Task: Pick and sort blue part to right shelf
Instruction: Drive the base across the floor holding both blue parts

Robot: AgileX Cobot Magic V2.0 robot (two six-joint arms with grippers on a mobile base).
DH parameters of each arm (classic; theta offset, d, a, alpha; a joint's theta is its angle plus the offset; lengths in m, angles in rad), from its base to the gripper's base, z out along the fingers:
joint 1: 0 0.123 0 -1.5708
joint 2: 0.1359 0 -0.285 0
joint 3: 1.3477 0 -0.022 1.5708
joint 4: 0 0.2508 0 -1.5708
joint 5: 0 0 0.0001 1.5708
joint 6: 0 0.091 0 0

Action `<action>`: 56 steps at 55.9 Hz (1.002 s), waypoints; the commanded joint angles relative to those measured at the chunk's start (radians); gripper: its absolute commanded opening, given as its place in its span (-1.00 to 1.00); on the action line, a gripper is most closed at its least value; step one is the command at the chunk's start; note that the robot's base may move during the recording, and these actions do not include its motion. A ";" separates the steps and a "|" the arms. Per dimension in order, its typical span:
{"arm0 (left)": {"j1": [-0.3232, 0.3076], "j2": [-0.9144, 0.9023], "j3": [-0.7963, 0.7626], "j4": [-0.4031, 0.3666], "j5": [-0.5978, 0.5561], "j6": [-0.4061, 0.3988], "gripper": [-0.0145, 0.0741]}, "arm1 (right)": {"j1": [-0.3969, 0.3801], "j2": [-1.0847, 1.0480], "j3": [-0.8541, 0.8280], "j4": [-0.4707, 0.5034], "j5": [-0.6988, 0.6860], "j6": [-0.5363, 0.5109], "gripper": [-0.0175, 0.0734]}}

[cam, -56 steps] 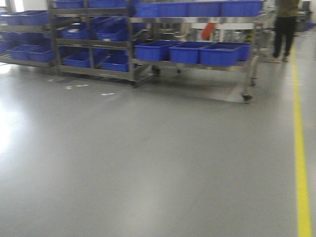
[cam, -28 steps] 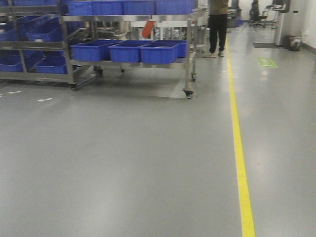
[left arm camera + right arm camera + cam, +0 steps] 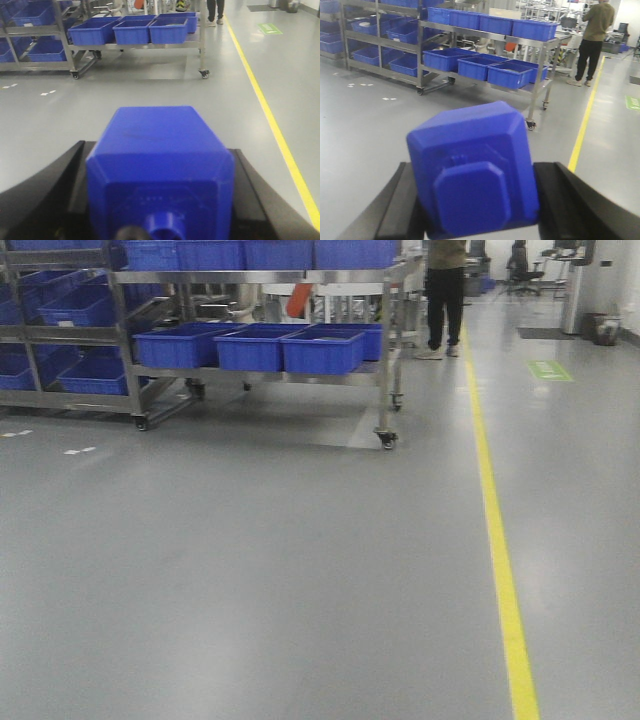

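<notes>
In the left wrist view a blue part, a boxy block with a round stub on its near face, sits between the black fingers of my left gripper, which is shut on it. In the right wrist view a second blue part, with a raised octagonal face, is held tilted in my right gripper, also shut on it. Two steel shelf racks stand ahead; the right-hand, wheeled one carries blue bins and is several metres off. Neither gripper shows in the front view.
The left rack also holds blue bins. A person stands behind the right rack. A yellow floor line runs away on the right. Grey floor lies between me and the racks. An office chair stands far back.
The front view has swung right: the racks slid left in frame and the yellow line moved in from the right edge. Over the last half second the view shifted only slightly.
</notes>
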 commanded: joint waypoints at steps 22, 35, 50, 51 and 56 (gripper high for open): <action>-0.006 0.017 -0.026 0.020 -0.084 -0.008 0.18 | -0.001 0.015 -0.026 0.006 -0.092 -0.001 -0.46; -0.006 0.017 -0.026 0.020 -0.084 -0.008 0.18 | -0.001 0.015 -0.026 0.006 -0.092 -0.001 -0.46; -0.004 0.017 -0.026 0.020 -0.084 -0.008 0.18 | -0.001 0.015 -0.026 0.006 -0.092 -0.001 -0.46; -0.004 0.017 -0.026 0.020 -0.084 -0.008 0.18 | -0.001 0.015 -0.026 0.006 -0.092 -0.001 -0.46; -0.004 0.017 -0.026 0.020 -0.084 -0.008 0.18 | -0.001 0.015 -0.026 0.006 -0.092 -0.001 -0.46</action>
